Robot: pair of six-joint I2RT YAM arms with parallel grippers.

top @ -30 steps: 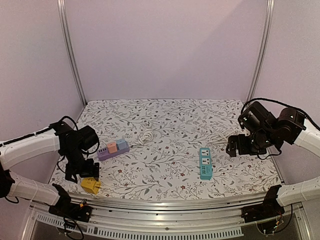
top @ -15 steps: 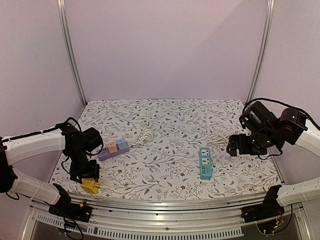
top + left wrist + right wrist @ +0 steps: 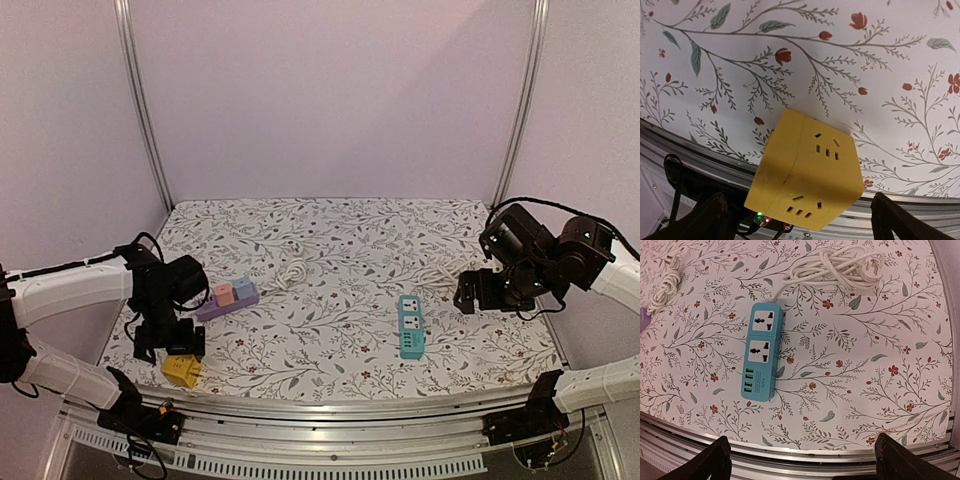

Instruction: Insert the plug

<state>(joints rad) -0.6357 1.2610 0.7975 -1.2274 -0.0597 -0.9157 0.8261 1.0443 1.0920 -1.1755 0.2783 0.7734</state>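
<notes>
A white plug point(image 3: 872, 271) lies at the end of a coiled white cable point(image 3: 832, 266) on the flowered table, beyond a teal power strip point(image 3: 761, 351) point(image 3: 411, 326). My right gripper point(image 3: 802, 462) point(image 3: 478, 296) hangs open high over the table, near that strip, with nothing between its fingers. A yellow cube socket point(image 3: 807, 172) point(image 3: 181, 371) sits at the table's near left edge. My left gripper point(image 3: 799, 222) point(image 3: 163, 342) is open just above the cube, one finger on each side and apart from it.
A purple power strip point(image 3: 227, 298) with pink and blue blocks lies left of centre. A second bundled white cable point(image 3: 290, 272) point(image 3: 664, 287) lies behind it. The metal front rail point(image 3: 330, 408) runs right beside the yellow cube. Side posts stand at both back corners.
My left arm has shifted slightly over the yellow cube, which has stayed in place. The right arm has barely moved.
</notes>
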